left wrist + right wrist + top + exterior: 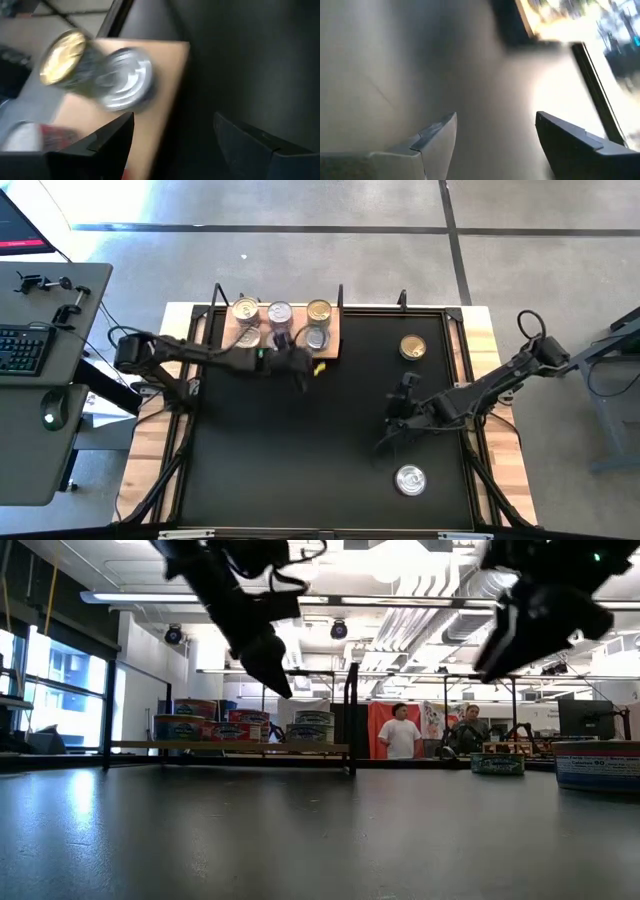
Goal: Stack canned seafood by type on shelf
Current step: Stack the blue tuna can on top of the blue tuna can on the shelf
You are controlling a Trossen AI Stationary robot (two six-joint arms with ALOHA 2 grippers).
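Table (300,460): a large black top inside a pale wooden frame; both arms reach over it from opposite sides.
Left arm (175,350): stretches from the table's left edge toward the board at the far edge.
Right arm (490,385): comes in from the right edge, bent toward the middle of the table.
Board (332,340): a flat light-brown wooden shelf lying at the far edge of the table, left of centre, with tins on it.
Tins on the board (280,313): five lids show from above, three in the far row and two nearer; the low view shows them standing in short stacks, with blue and red labels. The gold-lidded one (319,310) is at the right end of the far row, with a silver-lidded one (316,337) just in front of it.
Loose gold tin (413,347): on the black top, right of the board and well apart from it.
Loose silver tin (410,479): on the black top near the front edge, on the right side.
Left gripper (298,370): held above the table just in front of the board's right end; jaws spread wide with nothing between them. Its wrist view shows the gold and silver lids beyond the fingers.
Right gripper (400,415): hangs over bare table between the two loose tins; jaws wide apart and empty.
People (402,732): two, far off in the room behind the table, seen in the low view.
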